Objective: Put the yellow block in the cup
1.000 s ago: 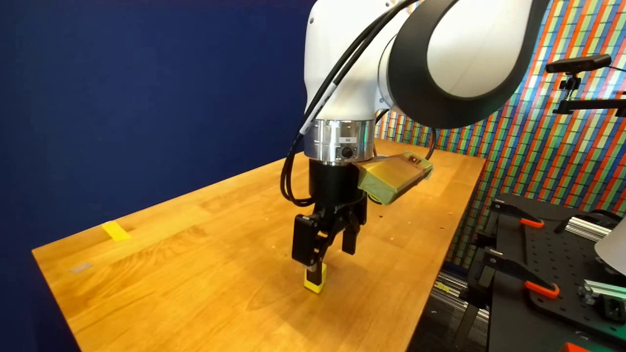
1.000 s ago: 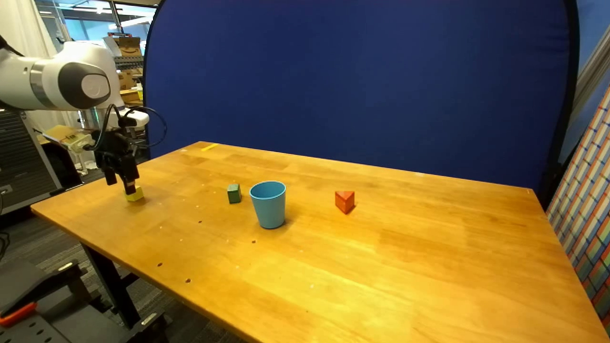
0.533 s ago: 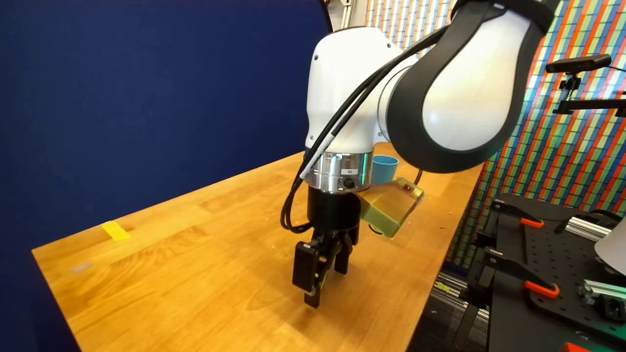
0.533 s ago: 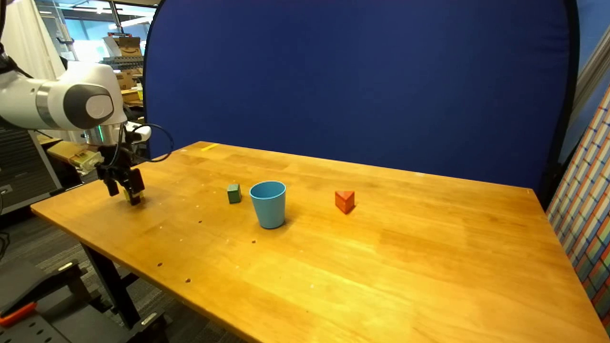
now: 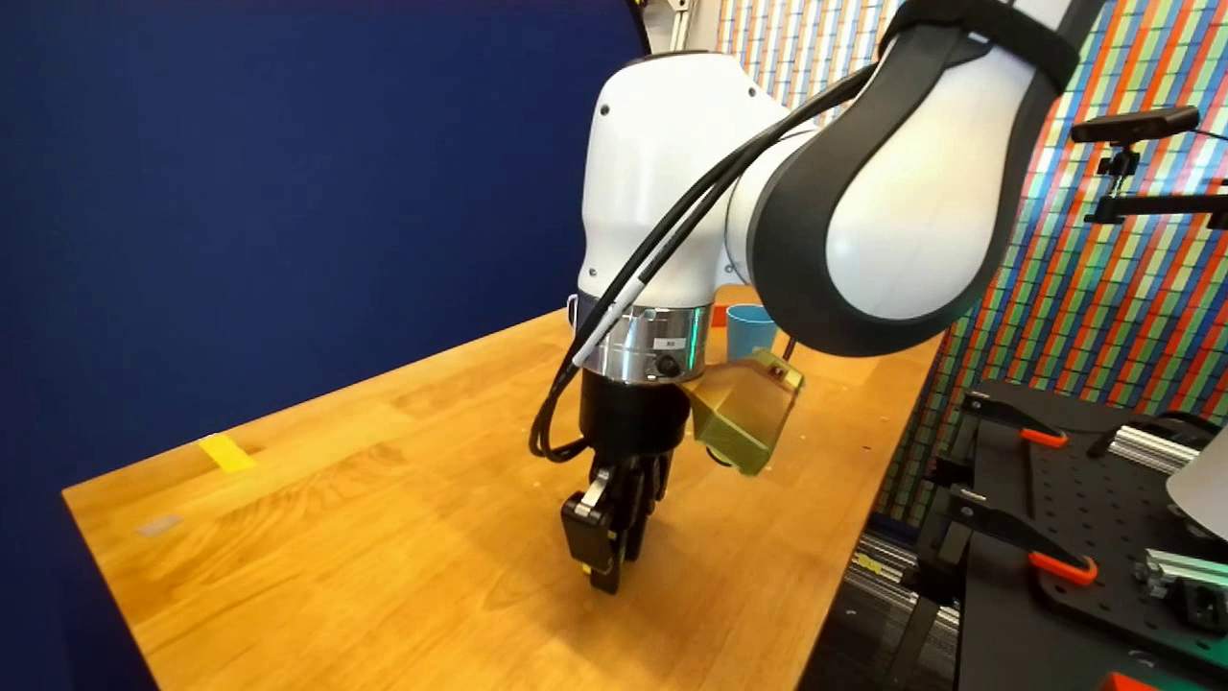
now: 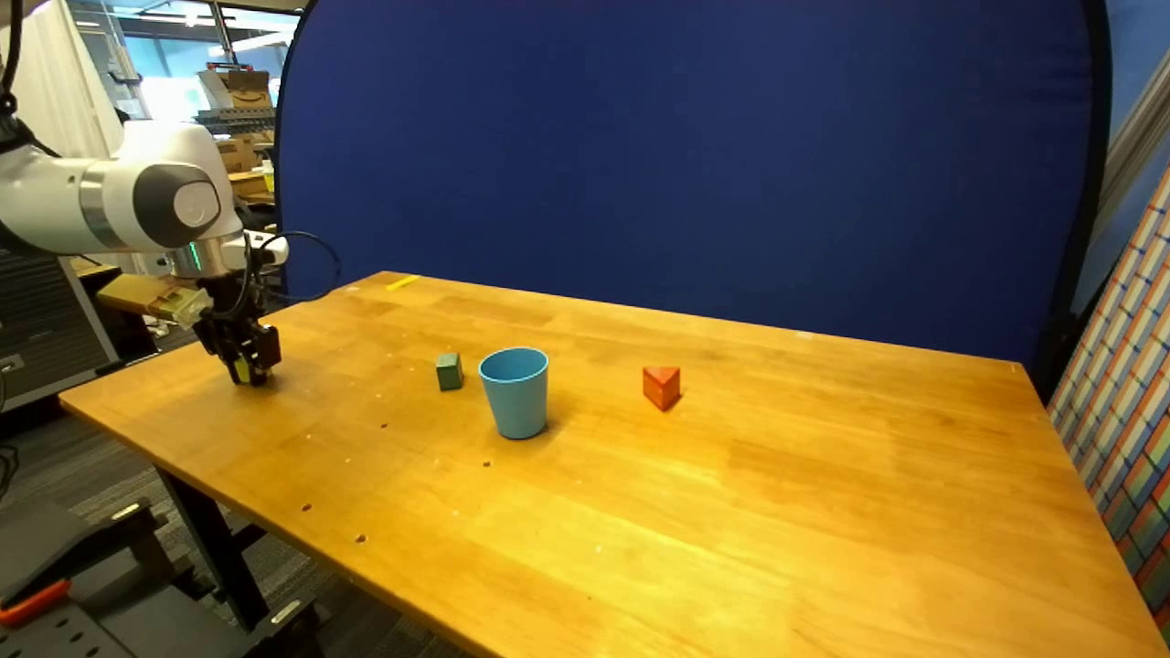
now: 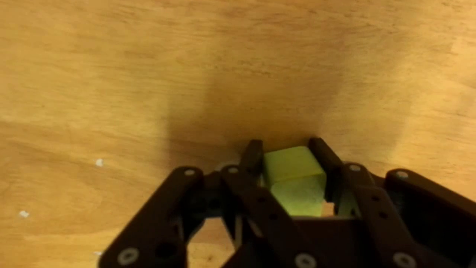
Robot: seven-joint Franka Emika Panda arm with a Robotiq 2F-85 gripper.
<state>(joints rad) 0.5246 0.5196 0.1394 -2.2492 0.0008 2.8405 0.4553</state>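
The yellow block (image 7: 294, 163) stands on the wooden table (image 6: 786, 512), between both fingers of my gripper (image 7: 286, 143) in the wrist view. The dark fingers lie against its two sides, and the block looks slightly turned between them. Only slivers of the yellow block (image 6: 242, 369) show in both exterior views; the gripper (image 5: 620, 566) covers the remainder, with its fingertips down at table height. A blue cup (image 6: 517, 402) stands upright toward the middle of the table, well away from the gripper. The arm partly hides the cup (image 5: 750, 331) in an exterior view.
A small green block (image 6: 449, 372) sits beside the cup, on the gripper's side. Beyond the cup lies a red triangular block (image 6: 661, 387). Yellow tape (image 5: 227, 453) marks the table near its far edge. A blue backdrop (image 6: 676, 164) rises behind the table.
The arm came down over the yellow block and then shifted slightly. The fingers, wide apart before, have closed in on the block. Cup, green block and red block stayed put.
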